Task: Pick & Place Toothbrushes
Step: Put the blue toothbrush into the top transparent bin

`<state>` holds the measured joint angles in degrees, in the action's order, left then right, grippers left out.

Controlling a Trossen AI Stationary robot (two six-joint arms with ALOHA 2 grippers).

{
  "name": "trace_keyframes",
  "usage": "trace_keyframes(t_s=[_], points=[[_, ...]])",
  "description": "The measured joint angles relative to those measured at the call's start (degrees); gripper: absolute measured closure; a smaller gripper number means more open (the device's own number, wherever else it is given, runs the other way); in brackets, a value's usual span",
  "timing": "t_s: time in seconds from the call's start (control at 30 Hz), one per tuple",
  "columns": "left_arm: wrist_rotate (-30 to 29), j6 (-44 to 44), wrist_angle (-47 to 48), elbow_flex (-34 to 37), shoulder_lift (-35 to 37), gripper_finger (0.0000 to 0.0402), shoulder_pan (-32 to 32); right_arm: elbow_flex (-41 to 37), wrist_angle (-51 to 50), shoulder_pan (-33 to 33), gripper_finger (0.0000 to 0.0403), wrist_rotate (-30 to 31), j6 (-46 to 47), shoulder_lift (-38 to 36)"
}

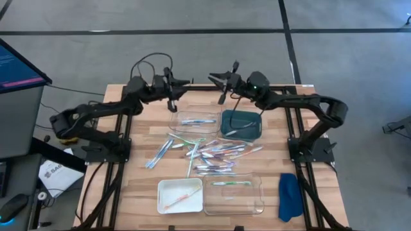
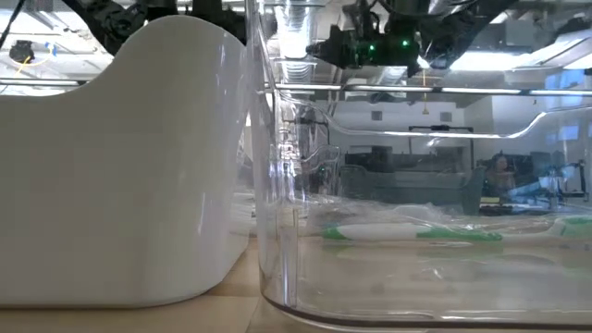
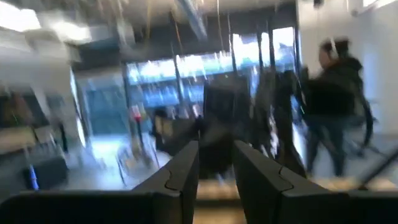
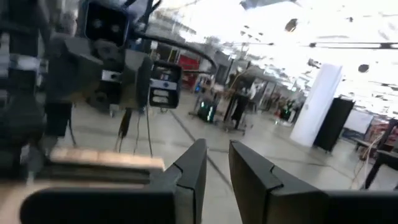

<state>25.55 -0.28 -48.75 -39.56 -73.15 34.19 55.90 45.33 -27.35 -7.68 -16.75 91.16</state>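
At the table's far edge both arms are raised and face each other, clear of the work. We see the left gripper (image 3: pixel 216 171) with its fingers a narrow gap apart and nothing between them; the right gripper (image 4: pixel 216 168) stands likewise, slightly parted and empty. Both wrist views look out into the room, not down at the table.

We judge this a pause between picks: sorting is partly done. The toothbrushes (image 1: pixel 212 154) mostly lie loose in a pile mid-table. A few already sit in containers: some in the far clear tray (image 1: pixel 194 121), one or two in the green tray (image 1: pixel 242 124), an orange one in the white tray (image 1: pixel 180 195), a green one in the near clear tray (image 1: pixel 234 193), which the low view also shows.

Next move, as we read it: one arm must swing down over the pile, open wider, and single out one brush by colour.

Obstacles: the brushes overlap and cross, so a clean pinch will be hard. A blue cloth (image 1: pixel 289 196) lies beside the near clear tray, out of the way. A person (image 3: pixel 333 106) stands in the room beyond.
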Motion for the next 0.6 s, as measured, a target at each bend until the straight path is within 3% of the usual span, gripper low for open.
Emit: trace_keyframes(t_s=[0.27, 0.6], points=[[2.32, 1.23, 3.95, 0.01, 3.03, 0.0308, -1.01, 0.04, 7.07, 3.20, 0.0340, 0.03, -3.48, -0.49], [1.91, 3.64, 5.76, -0.05, 5.30, 0.0308, -1.65, 0.02, 2.85, 6.25, 0.0340, 0.04, -11.72, -0.46]])
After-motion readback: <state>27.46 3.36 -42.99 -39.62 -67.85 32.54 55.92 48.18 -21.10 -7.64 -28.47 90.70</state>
